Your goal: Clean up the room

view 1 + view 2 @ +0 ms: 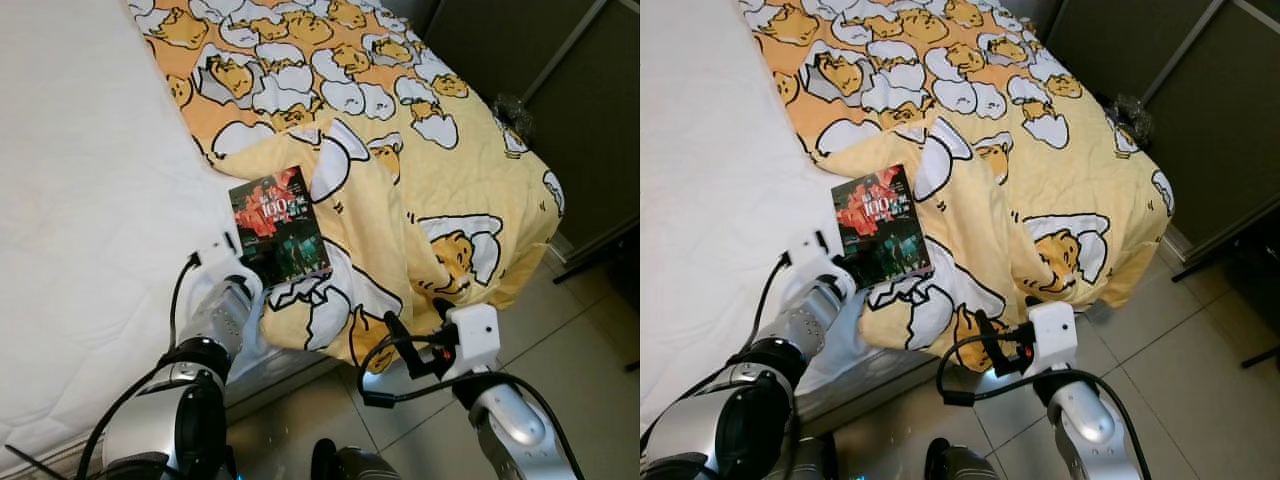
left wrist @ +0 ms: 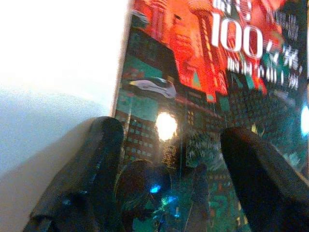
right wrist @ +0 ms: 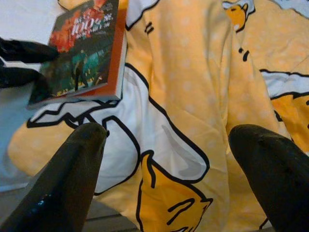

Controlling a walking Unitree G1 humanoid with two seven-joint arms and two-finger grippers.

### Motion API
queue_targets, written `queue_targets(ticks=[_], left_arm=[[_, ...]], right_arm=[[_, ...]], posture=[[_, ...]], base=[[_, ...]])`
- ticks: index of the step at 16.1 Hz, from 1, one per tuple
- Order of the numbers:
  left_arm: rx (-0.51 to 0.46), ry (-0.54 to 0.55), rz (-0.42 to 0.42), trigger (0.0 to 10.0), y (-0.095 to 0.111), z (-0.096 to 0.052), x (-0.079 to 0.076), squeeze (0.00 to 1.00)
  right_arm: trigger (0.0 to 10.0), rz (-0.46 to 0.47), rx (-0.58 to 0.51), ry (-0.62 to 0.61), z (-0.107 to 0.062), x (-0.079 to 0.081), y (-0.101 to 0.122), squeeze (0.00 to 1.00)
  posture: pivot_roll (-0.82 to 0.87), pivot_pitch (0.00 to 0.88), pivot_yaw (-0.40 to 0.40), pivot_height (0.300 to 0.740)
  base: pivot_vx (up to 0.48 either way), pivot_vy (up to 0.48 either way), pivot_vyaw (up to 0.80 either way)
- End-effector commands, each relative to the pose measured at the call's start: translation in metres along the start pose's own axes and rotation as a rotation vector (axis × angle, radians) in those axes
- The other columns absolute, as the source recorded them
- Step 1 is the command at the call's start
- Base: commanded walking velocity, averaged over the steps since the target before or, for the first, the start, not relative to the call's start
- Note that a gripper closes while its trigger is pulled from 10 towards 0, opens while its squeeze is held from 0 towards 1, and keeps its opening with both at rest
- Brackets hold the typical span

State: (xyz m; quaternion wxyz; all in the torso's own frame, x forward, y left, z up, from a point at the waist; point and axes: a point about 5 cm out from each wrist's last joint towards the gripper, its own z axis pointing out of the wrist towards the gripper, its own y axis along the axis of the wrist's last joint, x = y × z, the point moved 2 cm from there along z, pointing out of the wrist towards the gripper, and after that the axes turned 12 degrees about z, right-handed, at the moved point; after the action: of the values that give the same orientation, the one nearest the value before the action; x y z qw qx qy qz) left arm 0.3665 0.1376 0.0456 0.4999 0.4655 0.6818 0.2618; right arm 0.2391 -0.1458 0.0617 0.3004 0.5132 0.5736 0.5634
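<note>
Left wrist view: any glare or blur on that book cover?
Left wrist view: a bright glare spot on the glossy book, cover text soft, white mattress blown out. Right wrist view: book sharper, no glare; the near fingers out of focus.

White mattress (image 1: 80,180) beside pale glossy floor tiles (image 1: 590,350), dark panelled wardrobe doors (image 1: 560,90) beyond.

The book (image 1: 279,223) cover bears a large white "100" among other characters too blurred to read
</note>
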Motion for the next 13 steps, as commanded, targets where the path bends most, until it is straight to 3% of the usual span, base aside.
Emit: queue_targets(ticks=[1, 5, 7, 8, 11, 12, 13], left_arm=[[0.108, -0.041, -0.062, 0.0, -0.031, -0.002, -0.014, 0.0], [0.098, -0.084, 0.028, 0.0, -0.036, -0.004, -0.02, 0.0], [0.141, -0.113, 0.272, 0.0, -0.048, -0.007, -0.024, 0.0], [0.142, -0.139, 0.291, 0.0, -0.051, -0.007, -0.028, 0.0], [0.159, -0.145, 0.189, 0.0, -0.056, -0.008, -0.03, 0.0], [0.151, -0.155, 0.091, 0.0, -0.055, -0.008, -0.032, 0.0], [0.142, -0.159, 0.05, 0.0, -0.053, -0.008, -0.033, 0.0]], right_arm=[[10.0, 0.006, 0.015, -0.039, -0.005, -0.014, -0.003, 0.0], [10.0, 0.009, 0.022, -0.04, -0.001, -0.023, -0.004, 0.0], [10.0, 0.01, 0.031, -0.036, 0.002, -0.028, -0.008, 0.0], [10.0, 0.01, 0.037, -0.032, 0.003, -0.03, -0.01, 0.0], [10.0, 0.008, 0.052, -0.034, 0.003, -0.038, -0.015, 0.0], [10.0, 0.008, 0.053, -0.032, 0.005, -0.041, -0.016, 0.0], [10.0, 0.009, 0.052, -0.03, 0.006, -0.041, -0.017, 0.0]], posture=[[-0.22, 0.183, -0.212, 0.74], [-0.2, 0.164, -0.225, 0.74], [-0.2, 0.165, -0.233, 0.74], [-0.2, 0.165, -0.236, 0.74], [-0.19, 0.161, -0.236, 0.74], [-0.19, 0.151, -0.236, 0.74], [-0.19, 0.151, -0.236, 0.74]], base=[[0.0, 0.0, 0.0], [0.0, 0.0, 0.0], [0.0, 0.0, 0.0], [0.0, 0.0, 0.0], [0.0, 0.0, 0.0], [0.0, 0.0, 0.0], [0.0, 0.0, 0.0]])
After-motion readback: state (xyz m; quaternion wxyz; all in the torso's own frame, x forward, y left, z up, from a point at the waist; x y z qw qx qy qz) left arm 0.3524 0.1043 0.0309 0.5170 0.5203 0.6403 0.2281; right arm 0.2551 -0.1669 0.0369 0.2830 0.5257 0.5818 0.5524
